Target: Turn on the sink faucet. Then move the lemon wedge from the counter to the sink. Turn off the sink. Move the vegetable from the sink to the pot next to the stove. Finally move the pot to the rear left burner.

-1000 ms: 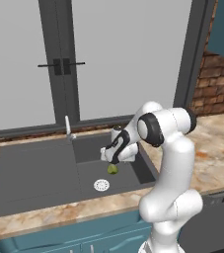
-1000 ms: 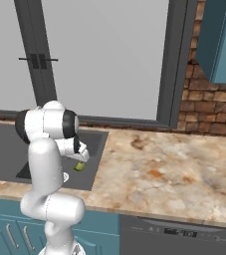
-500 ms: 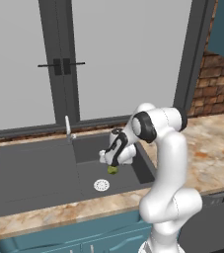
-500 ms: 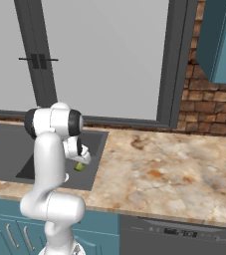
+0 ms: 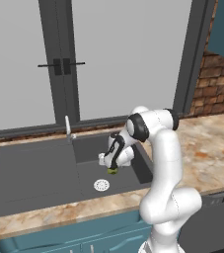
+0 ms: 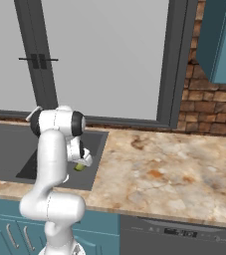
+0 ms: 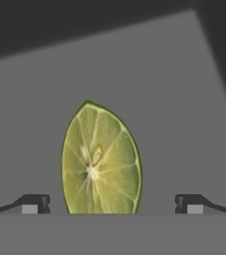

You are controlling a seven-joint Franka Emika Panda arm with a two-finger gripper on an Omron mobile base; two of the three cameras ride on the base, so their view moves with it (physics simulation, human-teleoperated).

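Lemon wedge lies in sink basin, long axis w/ pointed tip aimed away from gripper in hand view. Fingers spread wide either side, not touching it.

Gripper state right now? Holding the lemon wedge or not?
Gripper: open, jaws spread wide to either side of the lemon wedge, not closed on it. It hangs low in the sink basin.
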